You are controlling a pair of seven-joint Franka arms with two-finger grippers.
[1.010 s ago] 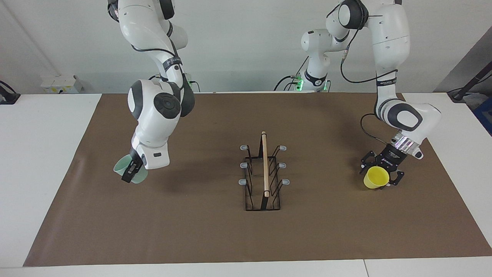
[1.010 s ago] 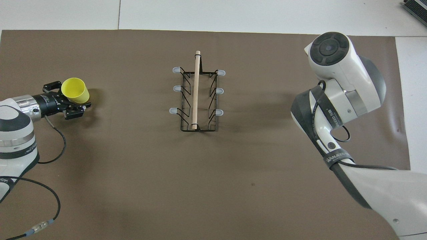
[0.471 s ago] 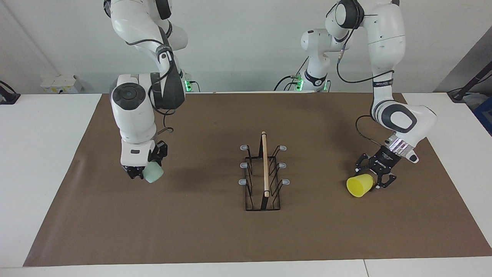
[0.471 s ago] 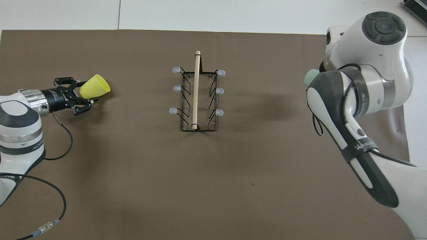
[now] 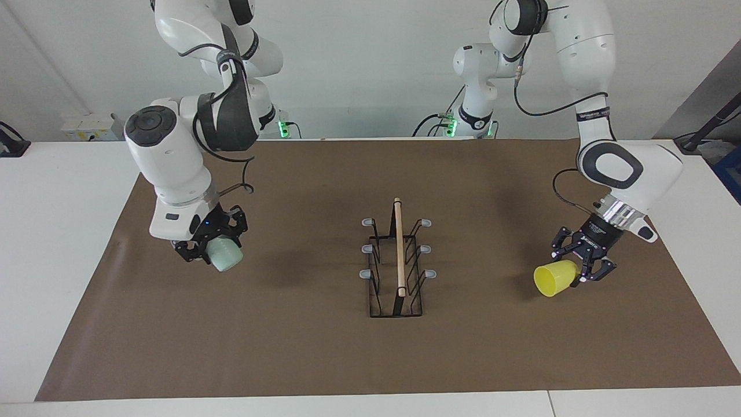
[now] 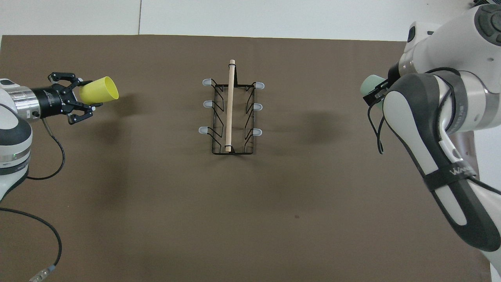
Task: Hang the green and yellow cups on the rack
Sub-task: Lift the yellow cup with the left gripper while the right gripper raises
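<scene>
Left gripper (image 5: 570, 272) clamps the bright yellow plastic cup (image 5: 550, 281), mouth toward the black wire rack (image 5: 397, 260) at nine o'clock in the facing view; right gripper (image 5: 217, 250) grips the mint-green cup (image 5: 223, 256), rack at three

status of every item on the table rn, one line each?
yellow cup: held in the air on its side by the left gripper, mouth toward the rack.
green cup: held in the air by the right gripper, tipped over.
rack: upright mid-mat, all six pegs bare.
left gripper: shut on the yellow cup.
right gripper: shut on the green cup.
</scene>
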